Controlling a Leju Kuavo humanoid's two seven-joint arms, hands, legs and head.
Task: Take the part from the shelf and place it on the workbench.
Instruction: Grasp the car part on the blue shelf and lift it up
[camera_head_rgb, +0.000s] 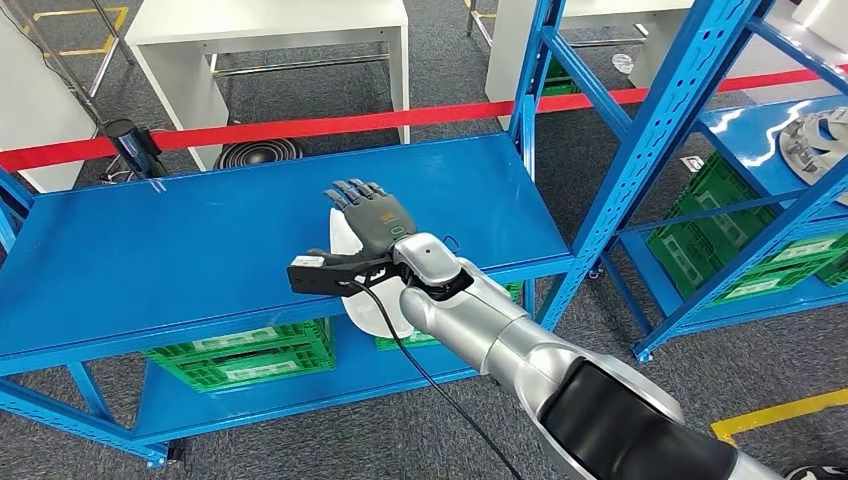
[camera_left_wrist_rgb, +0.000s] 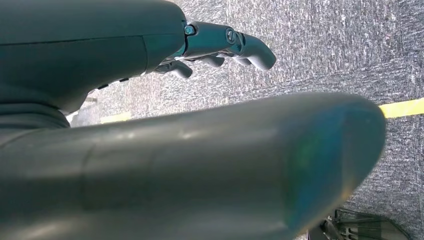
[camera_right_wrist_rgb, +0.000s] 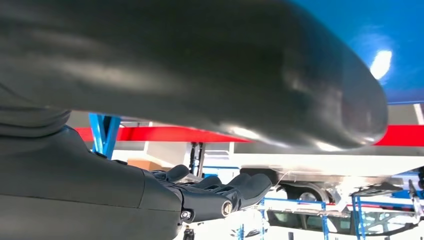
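My right hand (camera_head_rgb: 372, 222) reaches palm down over the front of the blue workbench (camera_head_rgb: 180, 250), fingers stretched forward. It holds nothing, with a flat white part (camera_head_rgb: 345, 238) under the palm. The part's near end (camera_head_rgb: 378, 312) sticks out past the bench's front edge, below the wrist. In the right wrist view the thick thumb (camera_right_wrist_rgb: 280, 85) stands well apart from the dark fingers (camera_right_wrist_rgb: 220, 192), and the part itself is not clear there. Another pale ring-shaped part (camera_head_rgb: 812, 140) lies on the blue shelf (camera_head_rgb: 740, 125) at the far right. My left hand (camera_left_wrist_rgb: 220, 45) hangs over grey carpet, holding nothing.
Green crates (camera_head_rgb: 245, 355) sit on the bench's lower level, and more (camera_head_rgb: 740, 235) under the shelf. Blue shelf uprights (camera_head_rgb: 660, 130) rise to the right of the bench. Red tape (camera_head_rgb: 330, 125) runs behind it, with white tables (camera_head_rgb: 270, 25) beyond. Yellow floor line (camera_head_rgb: 780, 412).
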